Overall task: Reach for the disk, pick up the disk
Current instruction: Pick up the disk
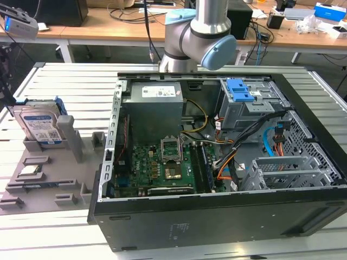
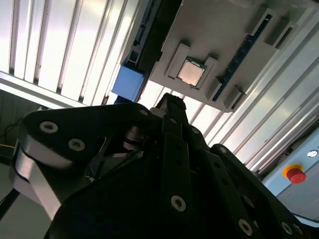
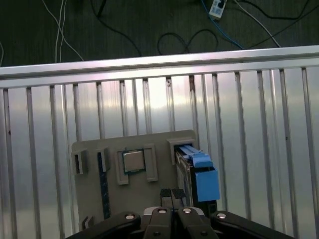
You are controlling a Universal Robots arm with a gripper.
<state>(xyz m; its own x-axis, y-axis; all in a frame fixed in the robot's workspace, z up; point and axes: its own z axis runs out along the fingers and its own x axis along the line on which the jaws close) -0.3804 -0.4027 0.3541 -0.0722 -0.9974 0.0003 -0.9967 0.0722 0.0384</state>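
While the disk (image 1: 40, 124) stands on edge in a slot at one end of the tray (image 1: 54, 184), its label faces out in the exterior view and the slot walls hide its lower part. In both wrist views it shows edge-on, with its blue rail uppermost (image 3: 202, 174) (image 2: 128, 82). A chip (image 3: 133, 161) (image 2: 190, 72) (image 1: 30, 172) lies flat in a square pocket of the tray (image 3: 89, 149) (image 2: 209, 30), near the disk's slot. A thin dark strip (image 3: 103, 184) stands in another slot; what it is I cannot tell. The gripper (image 3: 172, 193) (image 2: 169, 98) hangs over the tray between the chip and the disk, fingers pressed together on nothing. How high it hangs is unclear. The tray lies on a slatted table (image 1: 54, 81) beside an open case (image 1: 217, 216).
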